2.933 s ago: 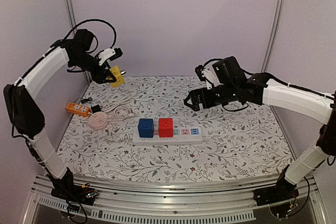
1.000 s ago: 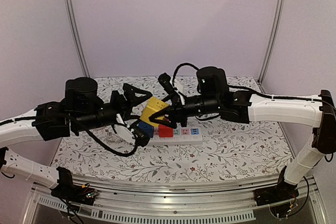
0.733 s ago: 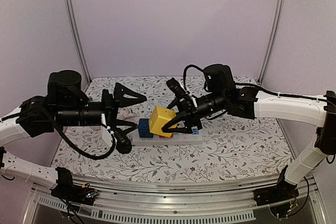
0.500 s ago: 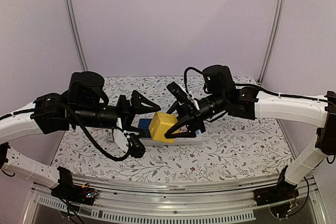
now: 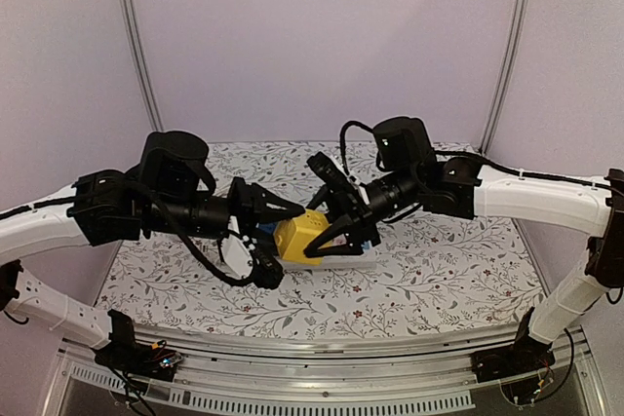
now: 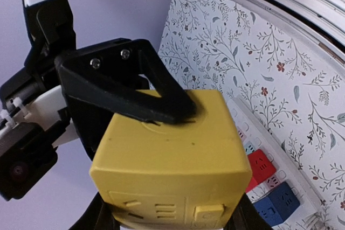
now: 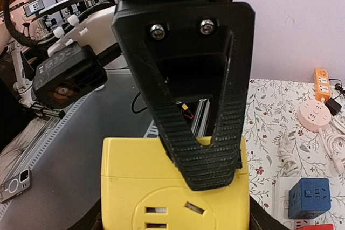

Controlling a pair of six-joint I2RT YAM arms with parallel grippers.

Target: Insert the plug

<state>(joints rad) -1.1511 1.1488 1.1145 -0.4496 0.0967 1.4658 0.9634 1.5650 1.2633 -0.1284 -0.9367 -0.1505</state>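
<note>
Above the strip [image 5: 365,260], the cube [image 5: 299,234] is clamped in the half-open right end effector [image 5: 325,232], with the left end effector [image 5: 283,241] apparently closed on it too.

Pale lilac walls [image 5: 322,36] close in the back and both sides, plain under soft, even light. 2 slim metal posts [image 5: 136,46] rise at the back corners. The surface [image 5: 458,270] is covered in a white cloth printed with grey vines and small red flowers. A ribbed aluminium rail [image 5: 322,377] runs along its near edge. In the right wrist view a cluttered workroom shows beyond, and a phone [image 7: 15,183] lies on a grey area beside the rail.
</note>
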